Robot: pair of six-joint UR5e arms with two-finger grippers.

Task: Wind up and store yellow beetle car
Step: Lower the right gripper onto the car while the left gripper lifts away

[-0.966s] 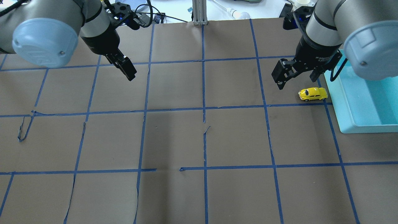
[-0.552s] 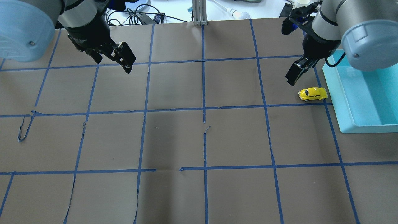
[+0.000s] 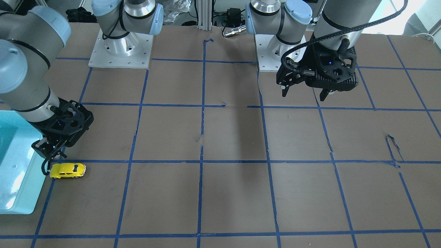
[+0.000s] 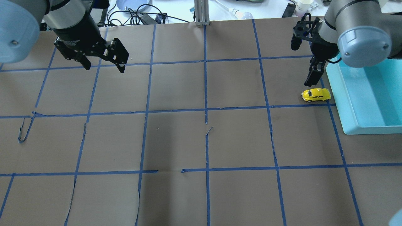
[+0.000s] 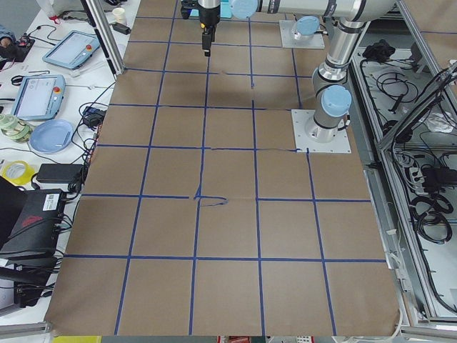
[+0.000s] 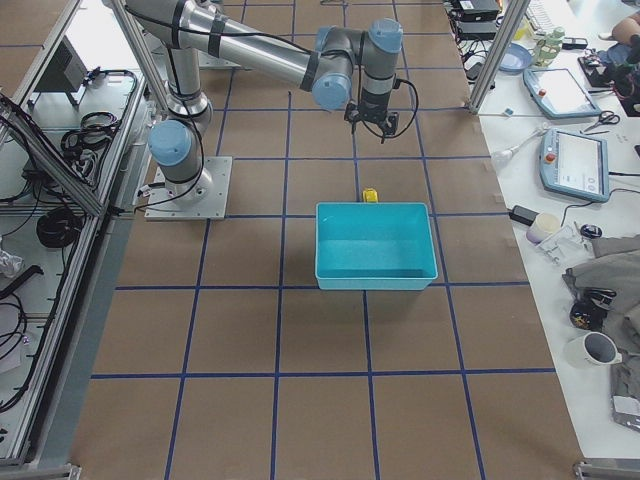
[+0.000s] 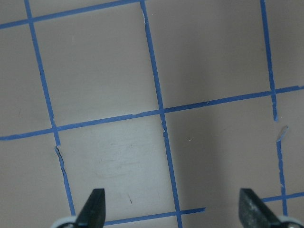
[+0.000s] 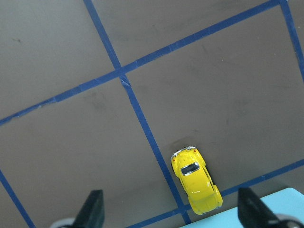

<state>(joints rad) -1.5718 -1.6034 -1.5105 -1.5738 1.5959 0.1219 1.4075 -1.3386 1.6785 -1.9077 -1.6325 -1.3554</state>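
Note:
The yellow beetle car (image 4: pixel 316 94) stands on its wheels on the brown table, just beside the teal bin (image 4: pixel 351 127). It also shows in the front view (image 3: pixel 68 170) and in the right wrist view (image 8: pixel 196 179). My right gripper (image 4: pixel 312 78) hovers above the table, close to the car on its far side. It is open and empty, with the car low between its fingertips in the wrist view. My left gripper (image 4: pixel 104 66) is open and empty over the far left of the table, far from the car.
The teal bin (image 3: pixel 19 206) shows nothing inside where visible and lies at the right, by the car. Blue tape lines grid the brown table cover (image 4: pixel 176 141). Cables and small items lie beyond the far edge (image 4: pixel 141 15).
The right gripper turned about its axis and shifted right, closer to the car. The left gripper pulled back to the left and turned. The car has not moved.

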